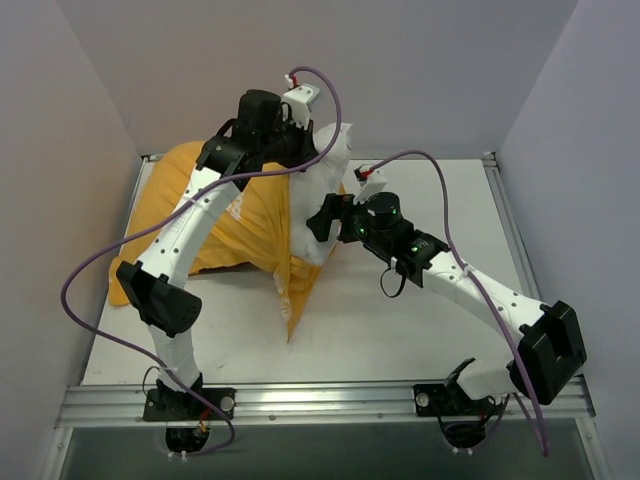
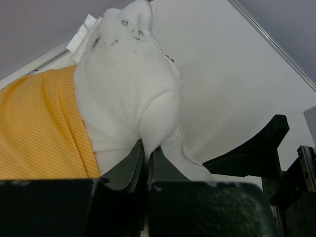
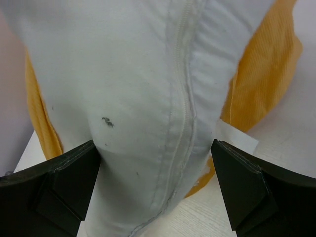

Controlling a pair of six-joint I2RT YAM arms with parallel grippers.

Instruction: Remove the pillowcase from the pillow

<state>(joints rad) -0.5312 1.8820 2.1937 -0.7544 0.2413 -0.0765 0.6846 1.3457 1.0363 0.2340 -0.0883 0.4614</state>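
The pillow (image 1: pixel 325 185) sits at the far middle of the table (image 1: pixel 420 330). Its white right end is bare and lifted, and the rest is inside the pillowcase (image 1: pixel 215 225), which lies bunched over the far-left part of the table. A strip of the orange fabric trails toward the near edge. The left gripper (image 2: pixel 147 152) reaches over from above, and its jaws are clenched on a pinch of the pillow's white cloth near the exposed end, with the striped orange edge of the pillowcase just beside it on the left in the wrist view. The right gripper (image 3: pixel 155 180) is released, its fingers (image 3: pixel 64 182) spread wide to either side of the pillow's bare end. It is hard to tell whether the pads touch the cloth or stand just off it. A stitched seam (image 3: pixel 183 103) runs down the white cover between them, and a small dark speck (image 3: pixel 107 122) shows near the left finger.
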